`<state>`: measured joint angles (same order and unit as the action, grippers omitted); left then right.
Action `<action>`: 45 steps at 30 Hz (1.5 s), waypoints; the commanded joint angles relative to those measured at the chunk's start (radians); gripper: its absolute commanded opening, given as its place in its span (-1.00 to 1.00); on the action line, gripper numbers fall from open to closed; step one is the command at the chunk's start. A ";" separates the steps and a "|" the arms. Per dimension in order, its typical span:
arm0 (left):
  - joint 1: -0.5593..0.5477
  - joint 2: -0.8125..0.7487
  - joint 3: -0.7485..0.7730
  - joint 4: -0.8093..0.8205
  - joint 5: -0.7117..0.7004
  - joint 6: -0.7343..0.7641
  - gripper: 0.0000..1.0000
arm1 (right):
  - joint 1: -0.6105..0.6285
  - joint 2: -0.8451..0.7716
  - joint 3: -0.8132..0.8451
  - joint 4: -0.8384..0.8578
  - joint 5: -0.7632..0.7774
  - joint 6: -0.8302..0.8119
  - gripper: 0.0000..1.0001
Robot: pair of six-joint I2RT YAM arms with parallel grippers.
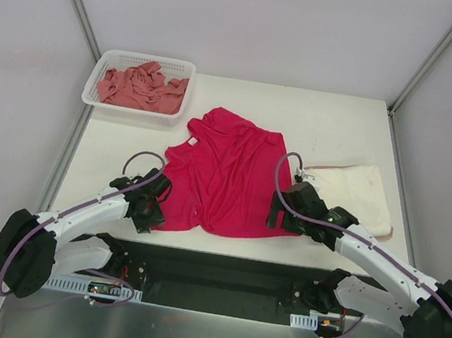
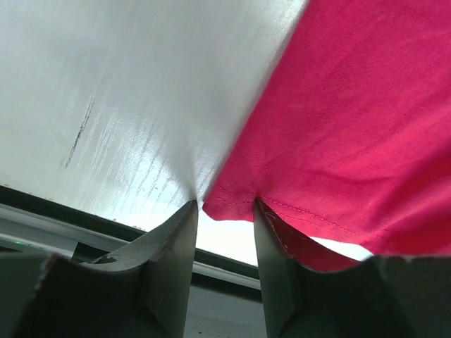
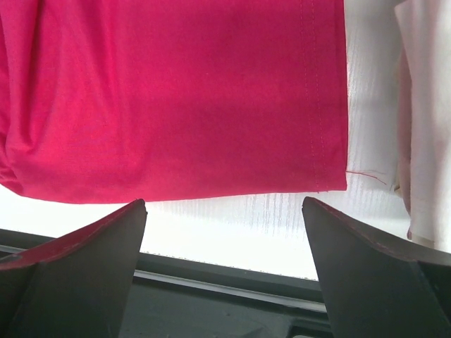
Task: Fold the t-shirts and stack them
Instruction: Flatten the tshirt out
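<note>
A bright magenta-red t-shirt (image 1: 225, 173) lies spread and rumpled in the middle of the table. My left gripper (image 1: 147, 213) is at its near left corner. In the left wrist view the jaws (image 2: 224, 204) stand narrowly apart, the shirt's hemmed corner (image 2: 239, 204) sits at their tips, and cloth lies beneath the right finger. My right gripper (image 1: 279, 218) is at the near right corner, wide open (image 3: 224, 204), just short of the hem (image 3: 176, 98), with nothing between its fingers. A folded cream-white t-shirt (image 1: 356, 194) lies to the right. A salmon-pink t-shirt (image 1: 141, 87) is bunched in the basket.
The white mesh basket (image 1: 145, 57) stands at the back left corner of the white table (image 1: 119, 155). The table's near edge and a dark rail run just on the near side of both grippers. Grey walls enclose the table on three sides.
</note>
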<state>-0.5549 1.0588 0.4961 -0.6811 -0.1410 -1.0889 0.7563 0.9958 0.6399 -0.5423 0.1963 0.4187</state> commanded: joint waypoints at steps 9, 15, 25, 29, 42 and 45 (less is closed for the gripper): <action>0.018 0.197 0.068 0.021 -0.143 0.043 -1.00 | 0.000 -0.029 -0.037 -0.011 -0.009 0.029 0.93; 0.058 0.132 0.056 0.008 -0.176 0.080 -1.00 | 0.002 -0.045 -0.034 -0.067 -0.001 0.041 0.93; 0.234 -0.066 -0.036 -0.018 -0.192 0.092 -1.00 | 0.024 0.023 -0.022 -0.090 0.026 0.120 0.94; 0.240 -0.095 -0.039 -0.037 -0.213 0.069 -1.00 | 0.037 0.014 -0.042 -0.120 0.115 0.206 0.95; 0.372 -0.175 0.059 -0.176 -0.427 -0.032 -1.00 | 0.025 -0.003 -0.071 -0.167 0.292 0.358 0.98; 0.400 -0.184 0.081 -0.175 -0.437 -0.017 -1.00 | 0.015 0.032 -0.060 -0.136 0.278 0.345 0.98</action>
<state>-0.1905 0.8936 0.5259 -0.8124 -0.5014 -1.1107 0.7837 1.0092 0.5724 -0.7010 0.4313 0.7349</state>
